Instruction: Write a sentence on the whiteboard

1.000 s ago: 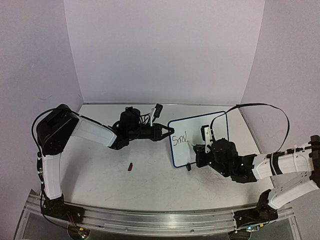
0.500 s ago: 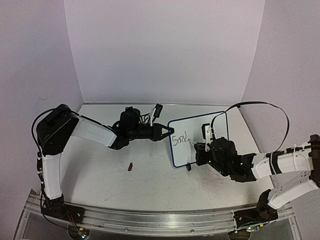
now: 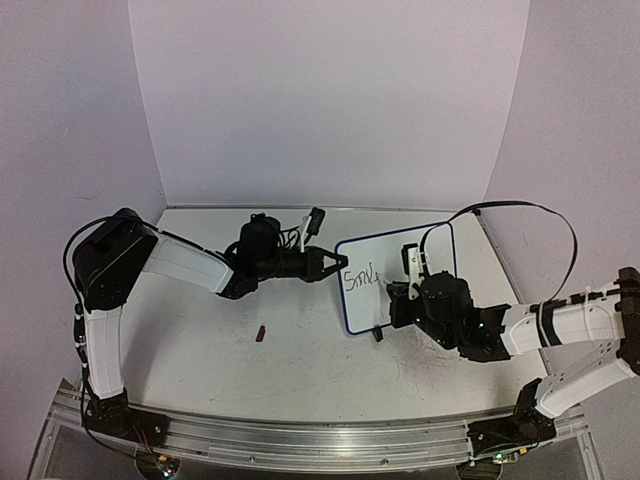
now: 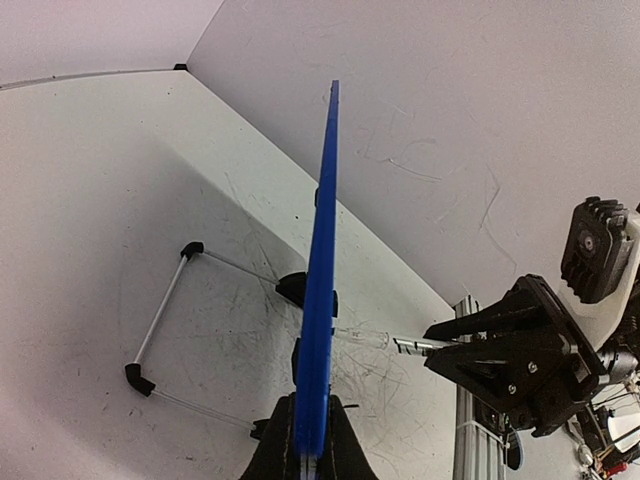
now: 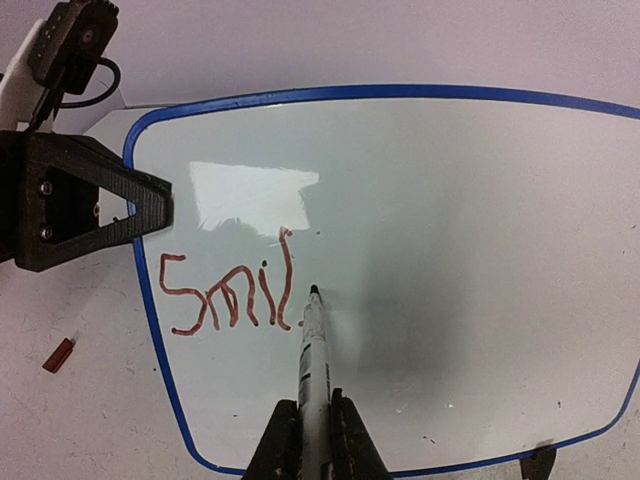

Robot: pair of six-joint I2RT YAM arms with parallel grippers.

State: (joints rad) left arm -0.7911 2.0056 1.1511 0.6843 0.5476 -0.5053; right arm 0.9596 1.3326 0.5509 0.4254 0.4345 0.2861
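Observation:
The whiteboard (image 3: 395, 262) stands upright on the table, white with a thin blue frame; it fills the right wrist view (image 5: 450, 250) and shows edge-on in the left wrist view (image 4: 322, 270). My left gripper (image 3: 333, 265) is shut on its left edge (image 4: 310, 445). My right gripper (image 3: 398, 295) is shut on a white marker (image 5: 313, 375), whose dark tip sits at the board just right of the writing. The sentence (image 5: 230, 295) reads "Smil" in reddish strokes near the board's left side.
A small red marker cap (image 3: 261, 333) lies on the table left of the board, also in the right wrist view (image 5: 60, 355). The board's wire stand (image 4: 160, 325) and black feet rest behind it. An aluminium rail (image 3: 300, 440) runs along the near edge.
The right gripper with the marker has shifted slightly up and right along the board. The writing is about the same as before. The left arm has not moved.

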